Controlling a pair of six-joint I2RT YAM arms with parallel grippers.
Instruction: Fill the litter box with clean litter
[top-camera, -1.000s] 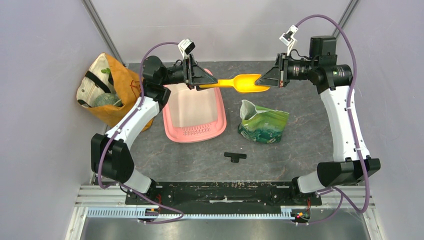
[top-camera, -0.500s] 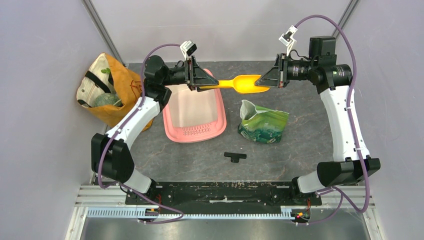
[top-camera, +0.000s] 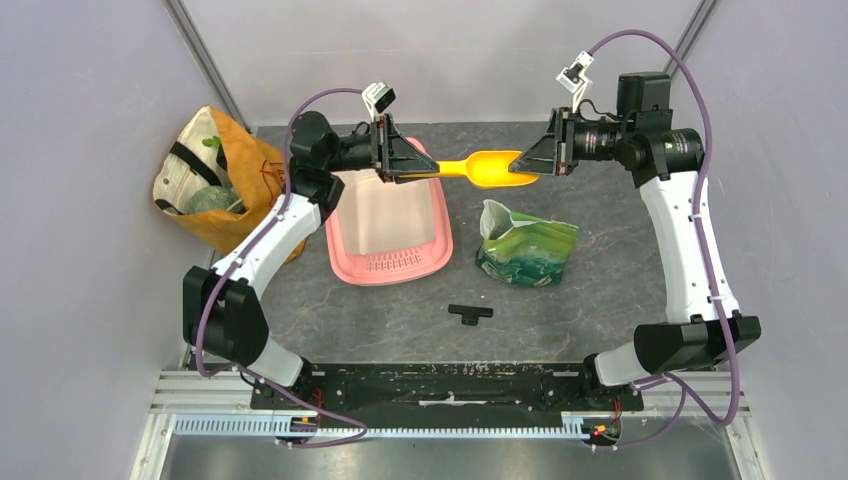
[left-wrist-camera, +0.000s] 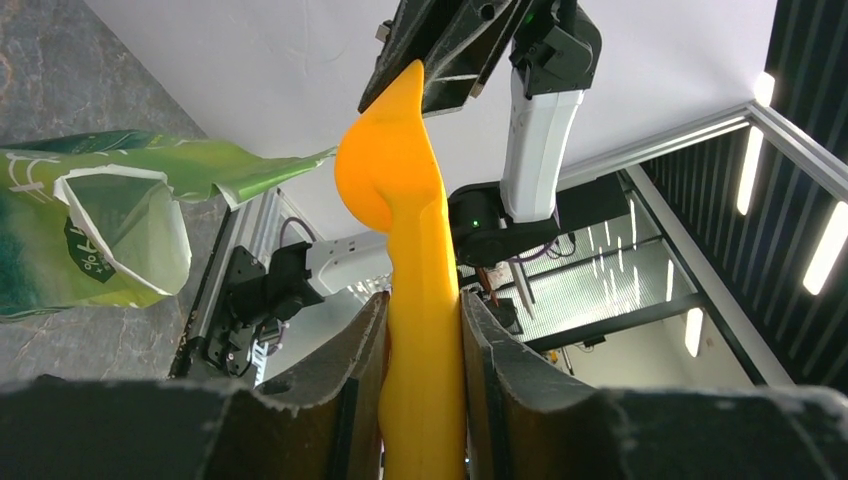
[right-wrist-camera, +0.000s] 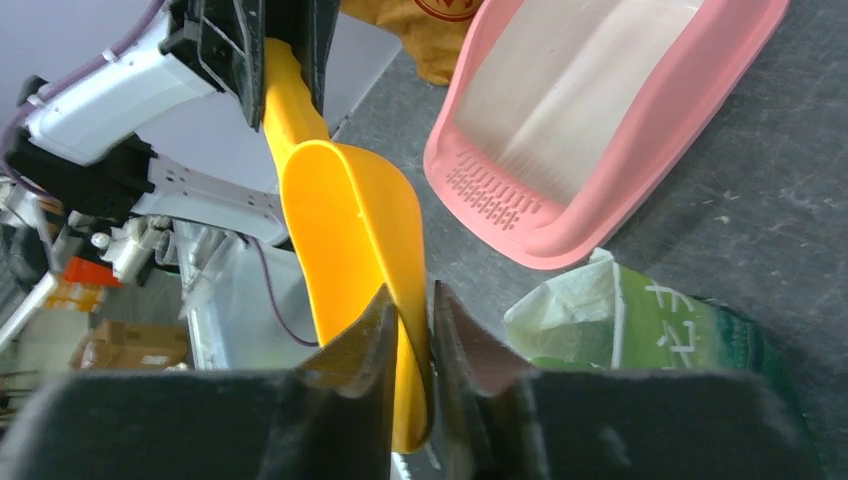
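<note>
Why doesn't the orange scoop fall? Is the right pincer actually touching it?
The left pincer holds it. The right wrist view shows the right pincer slightly open around the thin wall of the orange scoop, no longer pressed against it from both sides.

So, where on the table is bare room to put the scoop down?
Bare table lies between the green bag and the right arm, and in front, around the small black part. The left is crowded: fabric bag, left arm, litter box. The scoop hangs over the back.
</note>
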